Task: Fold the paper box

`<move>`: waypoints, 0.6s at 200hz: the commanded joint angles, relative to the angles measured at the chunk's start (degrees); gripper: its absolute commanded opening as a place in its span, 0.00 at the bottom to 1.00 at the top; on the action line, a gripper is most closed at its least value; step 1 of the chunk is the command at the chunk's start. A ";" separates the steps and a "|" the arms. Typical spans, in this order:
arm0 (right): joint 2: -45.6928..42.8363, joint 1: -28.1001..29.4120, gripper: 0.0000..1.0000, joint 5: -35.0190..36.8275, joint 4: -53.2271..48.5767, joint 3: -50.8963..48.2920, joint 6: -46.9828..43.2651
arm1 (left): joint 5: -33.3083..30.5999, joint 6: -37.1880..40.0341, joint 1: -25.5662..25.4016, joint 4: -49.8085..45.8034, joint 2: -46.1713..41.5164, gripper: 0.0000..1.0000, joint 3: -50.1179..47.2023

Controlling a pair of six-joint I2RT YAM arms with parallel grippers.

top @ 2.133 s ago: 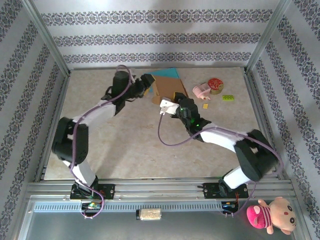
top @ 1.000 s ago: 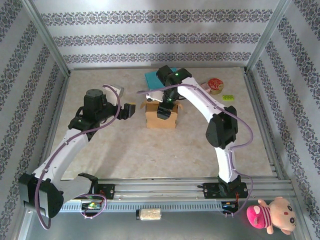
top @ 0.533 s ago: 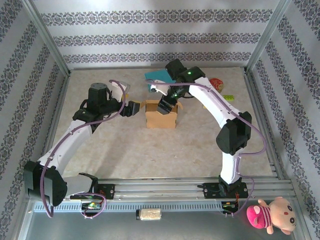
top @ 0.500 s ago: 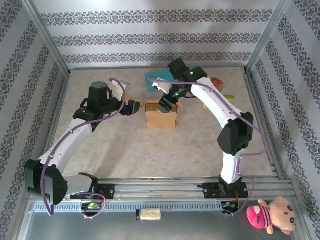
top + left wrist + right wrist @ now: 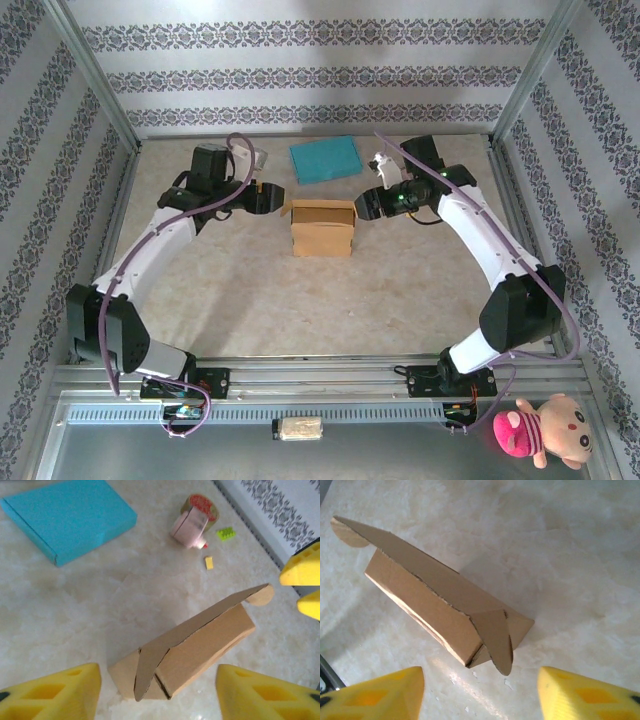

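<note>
The brown cardboard paper box lies mid-table with its lid raised open and a rounded flap hanging at each end. My left gripper hovers just off the box's left end, and my right gripper just off its right end. In the left wrist view the box lies ahead of the open gripper, and nothing is between the yellow fingers. The right wrist view shows the box likewise ahead of the open gripper, with the end flap drooping toward it.
A flat teal box lies behind the cardboard box. A pink tape dispenser, a green brick and a small yellow piece sit at the back right. Metal frame rails border the table.
The right gripper has left the top of the box and swung out to its right end. The left gripper has come closer to the left end. The lid still stands open.
</note>
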 commanded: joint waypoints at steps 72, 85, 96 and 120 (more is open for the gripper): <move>3.54 2.92 0.26 2.72 2.34 1.80 -0.14 | -0.69 3.55 -2.35 -9.18 5.05 0.49 4.75; 3.53 3.12 0.22 2.92 2.39 1.74 -0.16 | -0.80 3.62 -2.60 -9.11 5.59 0.45 4.92; 3.36 3.25 0.19 2.97 2.46 1.74 0.07 | -0.48 3.47 -2.82 -9.10 6.09 0.41 5.10; 3.25 3.57 0.14 3.00 2.37 1.90 0.47 | -0.34 3.47 -3.44 -9.10 7.38 0.35 5.88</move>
